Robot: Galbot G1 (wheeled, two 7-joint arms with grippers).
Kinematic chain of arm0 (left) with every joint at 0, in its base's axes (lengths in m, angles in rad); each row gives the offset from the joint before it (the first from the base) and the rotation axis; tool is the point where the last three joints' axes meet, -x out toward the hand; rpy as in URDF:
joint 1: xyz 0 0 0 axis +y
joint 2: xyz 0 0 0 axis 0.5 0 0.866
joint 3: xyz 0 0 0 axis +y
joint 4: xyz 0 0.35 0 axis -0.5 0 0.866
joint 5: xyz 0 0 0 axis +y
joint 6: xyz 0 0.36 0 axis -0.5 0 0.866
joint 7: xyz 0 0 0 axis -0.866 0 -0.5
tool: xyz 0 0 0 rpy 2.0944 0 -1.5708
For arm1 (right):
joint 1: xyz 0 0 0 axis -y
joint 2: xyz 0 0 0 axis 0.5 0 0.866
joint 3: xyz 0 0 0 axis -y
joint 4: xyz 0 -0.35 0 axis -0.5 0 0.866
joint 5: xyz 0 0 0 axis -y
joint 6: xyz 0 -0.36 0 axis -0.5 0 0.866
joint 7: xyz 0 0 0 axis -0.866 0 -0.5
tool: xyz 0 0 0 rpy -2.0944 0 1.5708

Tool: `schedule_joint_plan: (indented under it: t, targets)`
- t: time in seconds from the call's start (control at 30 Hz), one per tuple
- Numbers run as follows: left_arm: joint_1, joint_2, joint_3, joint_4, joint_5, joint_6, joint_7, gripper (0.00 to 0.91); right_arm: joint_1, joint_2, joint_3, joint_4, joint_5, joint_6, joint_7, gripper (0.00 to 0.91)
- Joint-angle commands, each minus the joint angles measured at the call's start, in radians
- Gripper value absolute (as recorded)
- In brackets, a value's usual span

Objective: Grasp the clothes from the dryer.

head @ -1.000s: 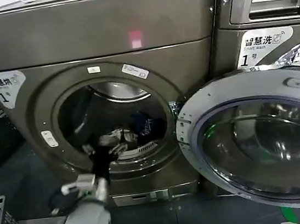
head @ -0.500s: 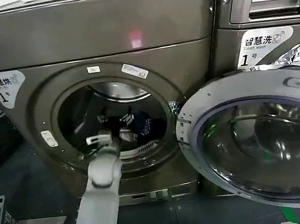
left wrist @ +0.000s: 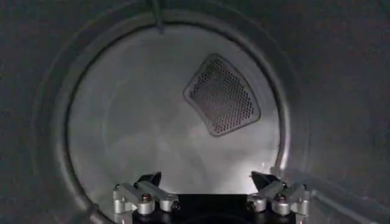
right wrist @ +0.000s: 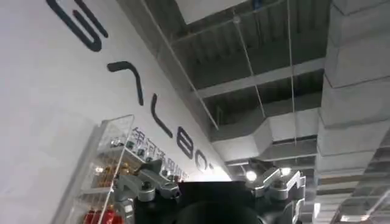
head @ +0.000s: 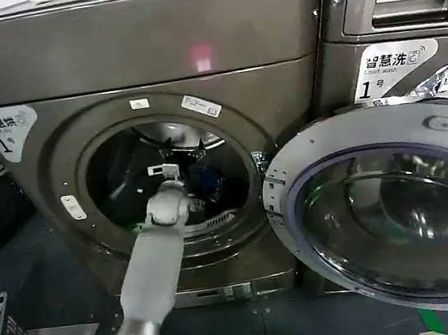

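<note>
Left arm extended forward, right arm pointing up

The left arm (head: 150, 268) stretches straight up and forward from the lower edge of the head view, wrist level. Its tool (left wrist: 210, 182) has its 2 fingers spread wide apart (nothing between them). The right tool (right wrist: 210, 182) points upward, its fingers likewise parted.

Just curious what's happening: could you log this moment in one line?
left gripper: open, inside dryer drum | clothes: ungrasped | right gripper: open, parked

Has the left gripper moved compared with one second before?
Yes. The left gripper has gone from in front of the dryer mouth forward into the drum, above the clothes.
</note>
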State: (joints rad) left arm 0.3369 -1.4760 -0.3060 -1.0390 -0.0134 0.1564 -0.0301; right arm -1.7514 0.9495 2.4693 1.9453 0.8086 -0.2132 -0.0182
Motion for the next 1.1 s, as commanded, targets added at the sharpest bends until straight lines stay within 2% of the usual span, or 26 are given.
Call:
schedule_joint_plan:
  t: [0.03, 0.17, 0.27, 0.33, 0.5, 0.63, 0.8, 1.1]
  targets:
    - [-0.152, 0.024, 0.078, 0.259, -0.043, 0.005, 0.067, 0.907, 0.0, -0.001, 0.005, 0.0, 0.005, 0.0, 0.0, 0.907]
    - [-0.212, 0.037, 0.128, 0.42, -0.031, 0.023, 0.21, 0.907, 0.0, -0.005, 0.009, -0.006, 0.009, 0.0, 0.0, 0.907]
    - [-0.257, 0.056, 0.2, 0.486, -0.019, 0.019, 0.416, 0.907, -0.003, -0.012, 0.013, -0.015, 0.008, 0.0, -0.001, 0.907]
    - [-0.303, 0.061, 0.25, 0.55, 0.026, -0.003, 0.52, 0.907, -0.003, -0.015, 0.015, -0.019, 0.008, 0.0, -0.002, 0.907]
    - [-0.406, 0.09, 0.398, 0.635, 0.133, -0.124, 0.761, 0.907, 0.005, -0.015, 0.009, -0.022, 0.004, 0.002, -0.005, 0.907]
    - [-0.44, 0.085, 0.457, 0.668, 0.293, -0.152, 0.846, 0.907, 0.008, -0.012, 0.007, -0.022, -0.001, 0.003, -0.005, 0.907]
    - [-0.46, 0.075, 0.494, 0.699, 0.547, -0.241, 0.896, 0.907, 0.004, -0.011, 0.015, -0.03, -0.003, 0.005, -0.009, 0.907]
    - [-0.516, 0.078, 0.493, 0.74, 0.835, -0.229, 0.999, 0.907, 0.009, -0.009, 0.01, -0.025, -0.005, 0.004, -0.007, 0.907]
